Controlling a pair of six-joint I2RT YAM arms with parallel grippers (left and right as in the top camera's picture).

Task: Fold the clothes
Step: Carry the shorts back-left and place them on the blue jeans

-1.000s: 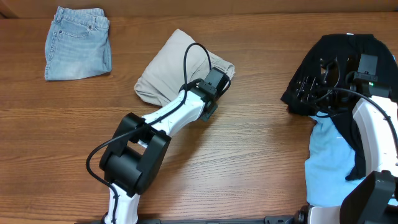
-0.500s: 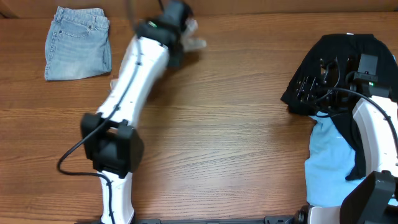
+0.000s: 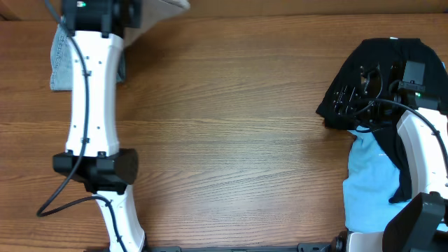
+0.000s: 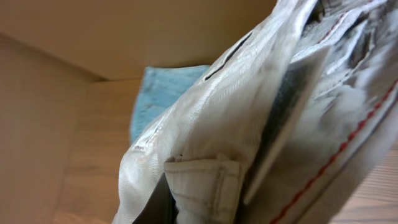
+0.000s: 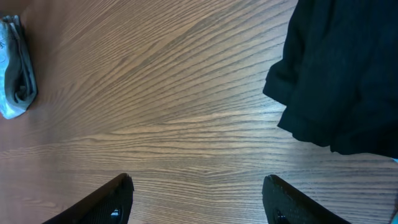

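Note:
My left gripper [image 3: 130, 12] is at the table's far left edge, shut on the pale beige shorts [image 3: 165, 5] and holding them up in the air. In the left wrist view the beige shorts [image 4: 249, 124] fill the frame, with a belt loop [image 4: 200, 180] by the jaws, which are hidden. The pale-blue denim shorts [image 3: 59, 64] lie folded under the left arm and show in the left wrist view [image 4: 158, 93]. My right gripper [image 5: 199, 205] is open and empty over bare wood beside the black garment [image 5: 342, 68], which lies at the right [image 3: 392, 56]. Light-blue cloth [image 3: 371, 182] lies below it.
The wooden table [image 3: 245, 140] spreads between the arms. A small pale bundle of cloth [image 5: 15, 68] lies at the left edge of the right wrist view. The right arm's white body [image 3: 423, 154] covers part of the black garment and the blue cloth.
My left gripper has lifted the beige shorts from the table's middle and swung them up and left to the far left edge, above the denim shorts. The right arm has not moved.

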